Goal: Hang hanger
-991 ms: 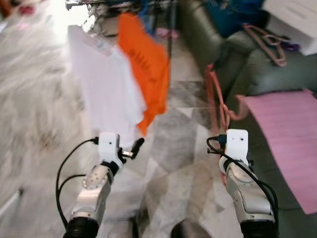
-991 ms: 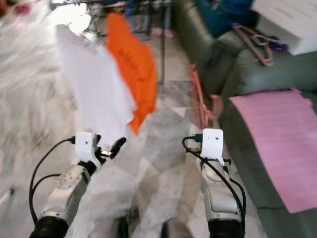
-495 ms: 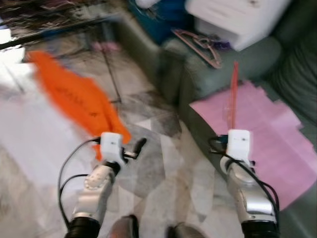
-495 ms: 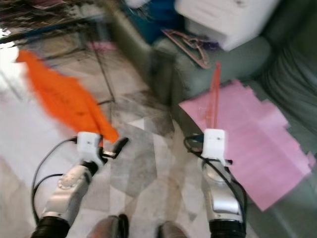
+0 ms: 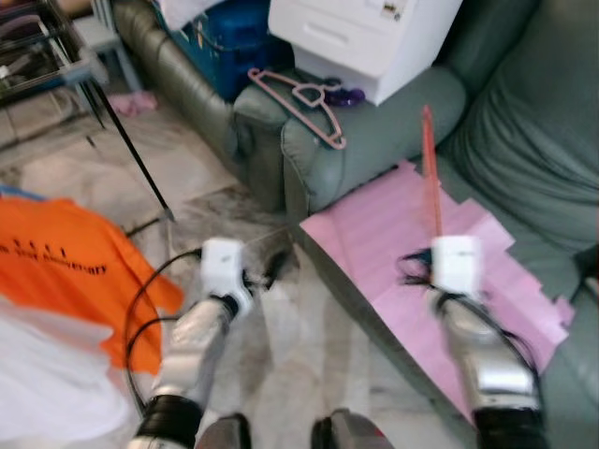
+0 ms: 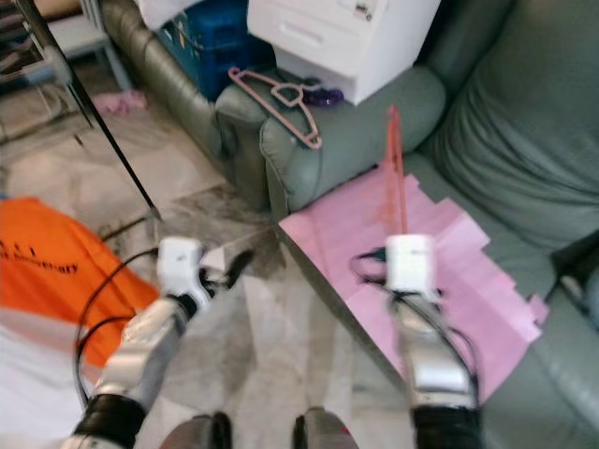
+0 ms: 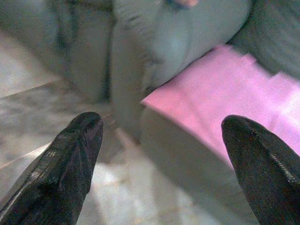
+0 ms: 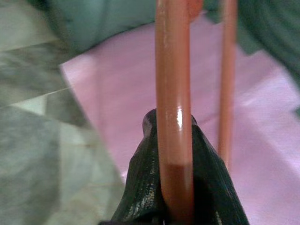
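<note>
My right gripper (image 8: 172, 154) is shut on the bar of an orange-red hanger (image 5: 430, 173). The hanger stands upright above my right wrist, over the pink cloth (image 5: 393, 234) on the sofa seat. The same hanger bar (image 8: 173, 93) runs straight up from the black fingers in the right wrist view. My left gripper (image 5: 274, 264) is open and holds nothing, high over the floor by the sofa's front corner. Its two black fingers (image 7: 70, 159) stand wide apart. A slanted black leg (image 5: 131, 150) of the clothes rack shows at the upper left.
A grey-green sofa (image 5: 374, 140) takes up the right side. A pink hanger lies on its arm beside a white drawer unit (image 5: 365, 33) and a blue box (image 5: 220, 37). An orange T-shirt (image 5: 65, 267) and a white garment (image 5: 47, 388) hang at the lower left.
The whole view has swung right, from the rack with the clothes to the sofa. The hanger stays in my right gripper and the left gripper stays open.
</note>
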{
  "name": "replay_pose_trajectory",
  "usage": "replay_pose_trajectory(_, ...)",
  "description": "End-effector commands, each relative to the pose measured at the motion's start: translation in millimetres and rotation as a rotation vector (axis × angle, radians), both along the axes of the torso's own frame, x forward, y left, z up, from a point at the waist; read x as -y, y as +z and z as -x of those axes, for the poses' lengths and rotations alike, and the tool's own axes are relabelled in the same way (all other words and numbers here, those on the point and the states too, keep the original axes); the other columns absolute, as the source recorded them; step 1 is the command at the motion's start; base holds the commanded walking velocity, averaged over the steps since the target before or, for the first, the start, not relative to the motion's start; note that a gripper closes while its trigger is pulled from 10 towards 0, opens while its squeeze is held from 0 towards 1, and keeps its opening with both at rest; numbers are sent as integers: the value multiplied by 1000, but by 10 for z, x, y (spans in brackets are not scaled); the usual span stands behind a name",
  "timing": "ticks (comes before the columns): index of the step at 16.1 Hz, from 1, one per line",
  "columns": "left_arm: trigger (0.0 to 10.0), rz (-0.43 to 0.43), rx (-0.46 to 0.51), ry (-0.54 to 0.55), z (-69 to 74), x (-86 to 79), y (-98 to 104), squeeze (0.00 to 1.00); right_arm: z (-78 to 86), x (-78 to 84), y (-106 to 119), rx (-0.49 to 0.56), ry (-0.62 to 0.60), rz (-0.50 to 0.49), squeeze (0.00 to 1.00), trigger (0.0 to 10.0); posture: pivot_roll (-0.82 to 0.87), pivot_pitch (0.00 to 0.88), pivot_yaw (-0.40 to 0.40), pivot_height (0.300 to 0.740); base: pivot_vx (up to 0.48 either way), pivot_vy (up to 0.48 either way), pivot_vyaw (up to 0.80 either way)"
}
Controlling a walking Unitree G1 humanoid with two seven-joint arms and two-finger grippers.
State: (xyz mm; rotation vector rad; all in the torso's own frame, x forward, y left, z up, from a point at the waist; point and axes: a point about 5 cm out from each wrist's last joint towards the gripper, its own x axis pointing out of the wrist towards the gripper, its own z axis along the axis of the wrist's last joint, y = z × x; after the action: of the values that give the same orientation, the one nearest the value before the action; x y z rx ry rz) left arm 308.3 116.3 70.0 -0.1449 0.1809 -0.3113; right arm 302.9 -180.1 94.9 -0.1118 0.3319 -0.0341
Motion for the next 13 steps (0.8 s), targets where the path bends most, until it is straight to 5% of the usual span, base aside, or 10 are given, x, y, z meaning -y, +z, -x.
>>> replay_pose_trajectory(1,10000,-7,-40,-10,49,54,-87,0,62,50,-58,-24,-5,-4,0,10000,-119,195,-17,740,0,356,0)
replay_pose_trajectory(13,10000,-46,-23,-25,25,70,-71,0,69,22,-7,17,22,-23,0,10000,-120,199,-1,740,0,437,0)
